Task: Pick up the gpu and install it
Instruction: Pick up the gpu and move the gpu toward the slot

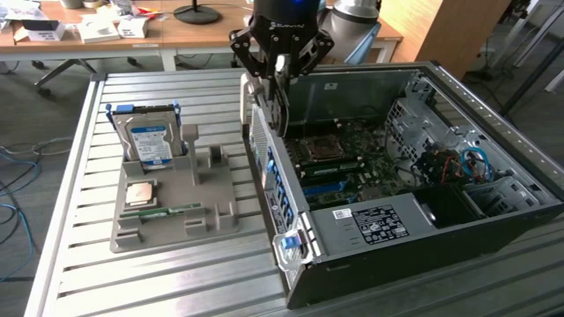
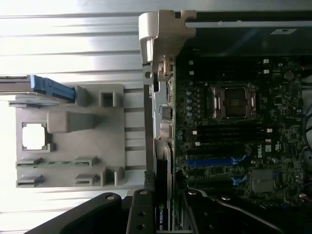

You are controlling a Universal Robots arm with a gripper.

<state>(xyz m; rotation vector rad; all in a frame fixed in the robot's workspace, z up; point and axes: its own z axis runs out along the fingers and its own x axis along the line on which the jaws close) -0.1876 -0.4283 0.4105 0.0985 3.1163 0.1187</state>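
The gpu (image 1: 276,109) hangs upright and edge-on from my gripper (image 1: 280,74), whose fingers are shut on its upper edge. It is a thin dark card with a silver bracket, and it sits just inside the rear wall of the open computer case (image 1: 493,218), above the motherboard (image 1: 344,165). In the wrist view the gpu (image 2: 164,170) runs as a narrow strip between my fingers (image 2: 141,212), with a label at its gripped end. It lies along the board's edge near the blue expansion slots (image 2: 210,162). My gripper (image 2: 164,217) is centred over it.
A grey parts tray (image 1: 189,221) lies on the slatted table at the exterior view's left. It holds an upright hard drive (image 1: 150,142), a processor chip (image 1: 141,193) and a memory stick (image 1: 163,212). A wooden desk (image 1: 176,36) stands behind.
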